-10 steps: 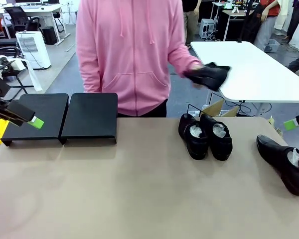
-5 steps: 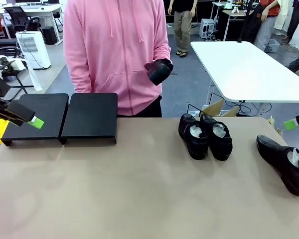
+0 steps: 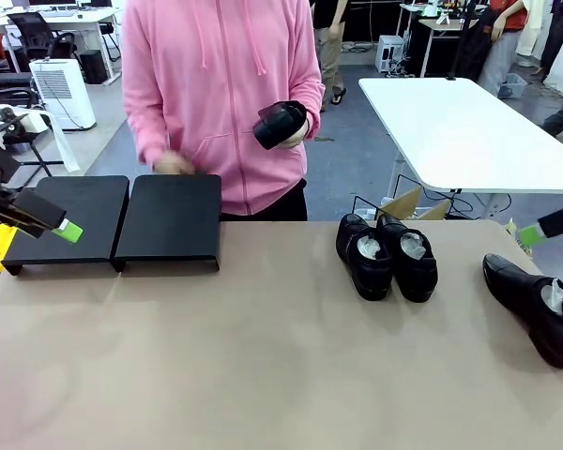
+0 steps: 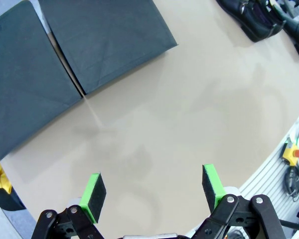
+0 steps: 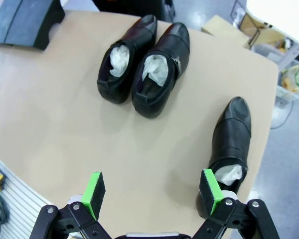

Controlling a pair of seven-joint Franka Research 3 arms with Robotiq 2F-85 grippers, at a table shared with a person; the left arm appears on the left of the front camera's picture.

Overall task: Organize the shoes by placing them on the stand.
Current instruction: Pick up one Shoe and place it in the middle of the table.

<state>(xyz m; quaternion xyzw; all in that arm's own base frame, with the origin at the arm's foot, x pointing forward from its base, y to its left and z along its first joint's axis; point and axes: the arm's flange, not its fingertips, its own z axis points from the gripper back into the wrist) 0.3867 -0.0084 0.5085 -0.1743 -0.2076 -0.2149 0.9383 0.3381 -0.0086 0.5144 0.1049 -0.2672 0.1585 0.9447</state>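
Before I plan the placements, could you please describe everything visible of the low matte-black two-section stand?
The low matte-black stand is two flat rectangular trays side by side, a narrow seam between, front edges turned down, on short legs. It stands level at the far left of the tan table, both tops bare. A person's blurred hand is at its back edge; contact unclear.

No readable text, label, brand, number or sign is showing anywhere, whether on the shoes (image 3: 420, 277), the stand (image 3: 169, 216) or the desk (image 3: 263, 375).
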